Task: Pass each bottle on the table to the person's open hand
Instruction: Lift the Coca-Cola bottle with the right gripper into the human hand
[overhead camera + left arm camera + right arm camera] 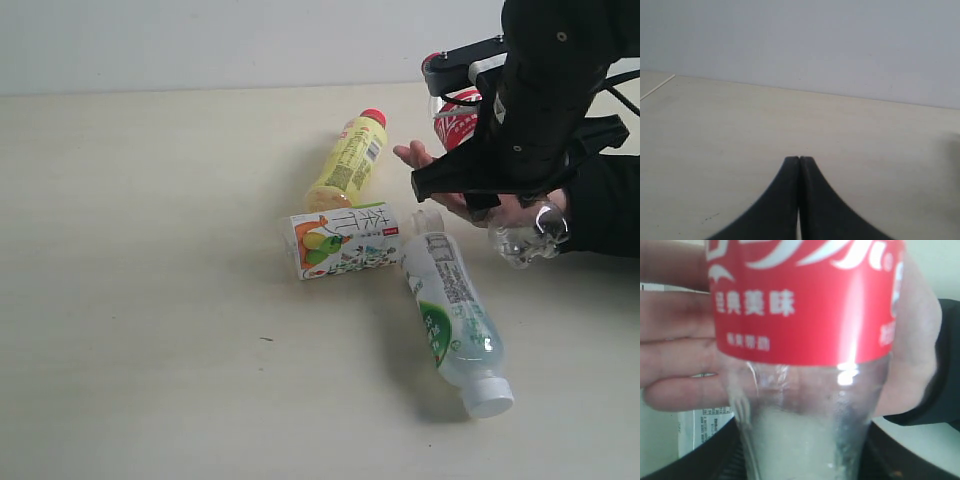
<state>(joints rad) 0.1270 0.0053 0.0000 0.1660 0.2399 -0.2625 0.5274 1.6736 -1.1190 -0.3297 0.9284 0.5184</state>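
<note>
- Bottle with red label [805,305], its body clear, is pinched in the right gripper [445,128]. It is held across the person's open hand [675,345], above the tabletop [150,300].
- The left gripper [799,160] is pressed together and holds nothing, well above the tabletop.
- The yellow bottle [350,160], the fruit-label bottle [345,240] and the white-cap bottle [455,315] lie on their sides on the tabletop, close together, near the hand.

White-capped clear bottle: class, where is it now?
In the exterior view the white-capped clear bottle lies on its side right of centre on the table, its base beside the fruit-label bottle, nearer the camera than the person's hand.
</note>
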